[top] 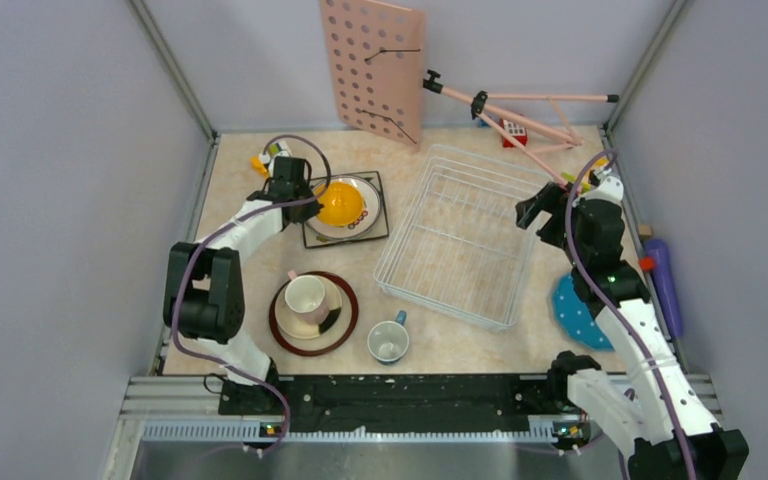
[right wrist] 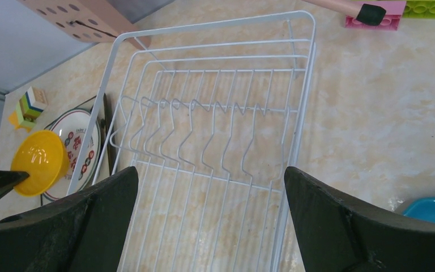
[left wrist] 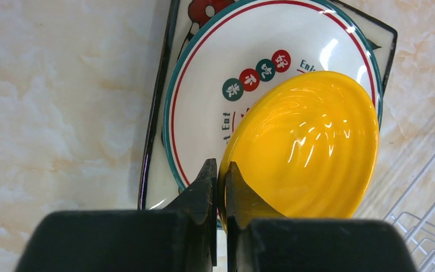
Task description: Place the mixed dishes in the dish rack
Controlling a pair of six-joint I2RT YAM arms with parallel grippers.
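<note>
My left gripper is shut on the rim of the yellow bowl, tilted above the white plate with characters, which lies on the square floral plate. In the top view the left gripper is left of the bowl. My right gripper is open and empty over the right side of the white wire dish rack, also in the top view. A white cup sits on a cream plate on the brown-rimmed plate. A blue-grey mug stands in front. The blue polka-dot plate lies under my right arm.
A pink pegboard leans on the back wall with a pink stand beside it. Toy blocks lie at the back; more blocks sit behind my left gripper. A purple object lies along the right wall.
</note>
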